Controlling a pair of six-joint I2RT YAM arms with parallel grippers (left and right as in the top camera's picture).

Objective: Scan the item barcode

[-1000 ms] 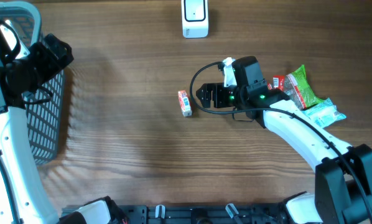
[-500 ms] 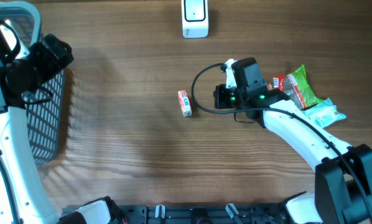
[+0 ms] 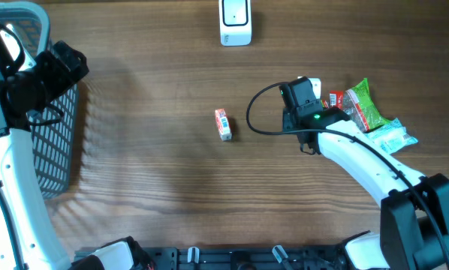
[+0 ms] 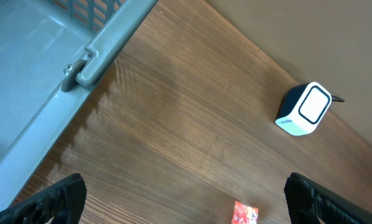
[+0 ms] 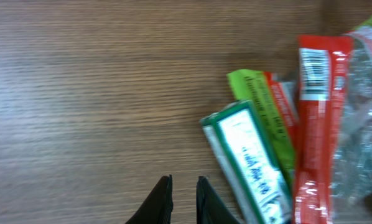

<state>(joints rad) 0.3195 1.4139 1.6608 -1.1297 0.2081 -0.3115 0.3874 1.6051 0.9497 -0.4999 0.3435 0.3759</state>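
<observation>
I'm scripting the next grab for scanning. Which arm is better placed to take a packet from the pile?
Right. The right gripper hovers beside the packet pile, its closed fingers just short of the green-and-white packet. The left gripper, open, hangs by the basket across the table.

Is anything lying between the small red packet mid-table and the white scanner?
Nothing visible. Only bare wooden table separates the red packet from the white scanner.
</observation>
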